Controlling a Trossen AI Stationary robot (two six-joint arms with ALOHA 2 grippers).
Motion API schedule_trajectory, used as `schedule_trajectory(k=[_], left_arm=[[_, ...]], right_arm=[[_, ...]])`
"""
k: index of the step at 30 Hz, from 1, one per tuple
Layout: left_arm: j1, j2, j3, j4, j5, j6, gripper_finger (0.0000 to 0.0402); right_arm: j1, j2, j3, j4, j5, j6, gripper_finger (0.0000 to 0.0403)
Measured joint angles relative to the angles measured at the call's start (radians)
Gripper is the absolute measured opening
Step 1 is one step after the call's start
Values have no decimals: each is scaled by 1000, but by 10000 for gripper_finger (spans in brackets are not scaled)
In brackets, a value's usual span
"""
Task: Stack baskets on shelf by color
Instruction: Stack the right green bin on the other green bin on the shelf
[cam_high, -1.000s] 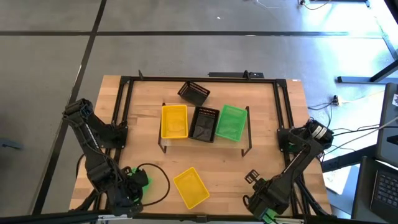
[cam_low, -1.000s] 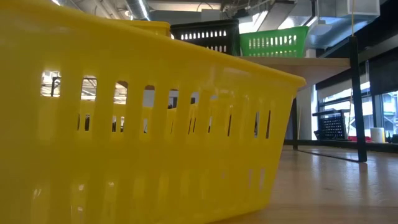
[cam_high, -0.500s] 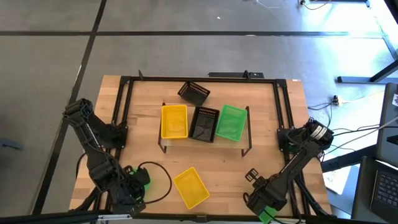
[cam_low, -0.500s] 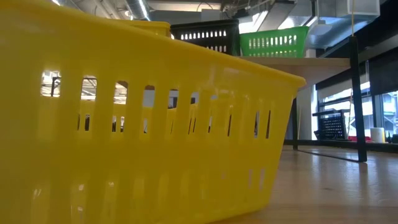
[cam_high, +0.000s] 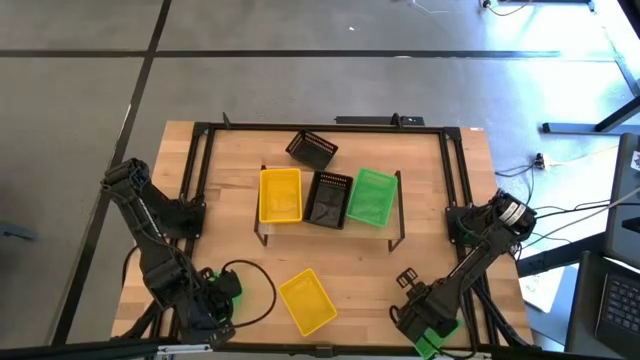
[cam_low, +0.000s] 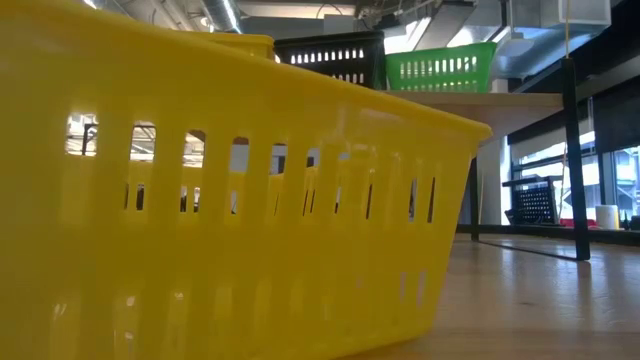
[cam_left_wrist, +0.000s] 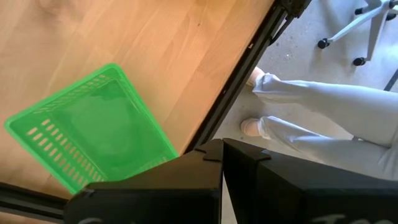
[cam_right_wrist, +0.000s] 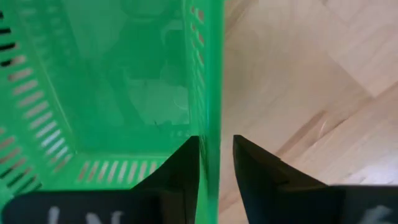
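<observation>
Baskets sit three abreast on the shelf: yellow, black, green. The right gripper, at the table's five o'clock corner, has its jaws astride one wall of a green basket, not yet clamped there, presumably for carrying to the green one. The left gripper waits at seven o'clock, fingers together. A loose yellow basket lies at six o'clock.

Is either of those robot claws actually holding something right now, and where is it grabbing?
The right gripper has its fingers astride the side wall of a green basket at the rim, though not yet clamped there. The left gripper is shut on nothing.
</observation>
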Motion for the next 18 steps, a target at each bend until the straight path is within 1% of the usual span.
schedule_trajectory(k=[2, 6, 7, 10, 12, 15, 18], left_arm=[[0, 0, 0, 1, 0, 0, 0], [0, 0, 0, 2, 0, -2, 0], [0, 0, 0, 3, 0, -2, 0], [0, 0, 0, 14, -1, -2, 0], [0, 0, 0, 14, -8, 0, 0], [0, 0, 0, 15, -18, 4, 0], [0, 0, 0, 16, -19, 5, 0]], right_arm=[[0, 0, -2, 0, -1, 23, 79], [-4, 0, -2, -2, -38, 94, 17], [-6, 0, -2, -1, -53, 123, 10], [-13, 0, 5, -5, -75, 220, 8], [-27, 0, 31, -7, -111, 251, 4], [-49, 0, 104, -25, -117, 308, 3], [-66, 0, 206, -61, -97, 388, 2]])
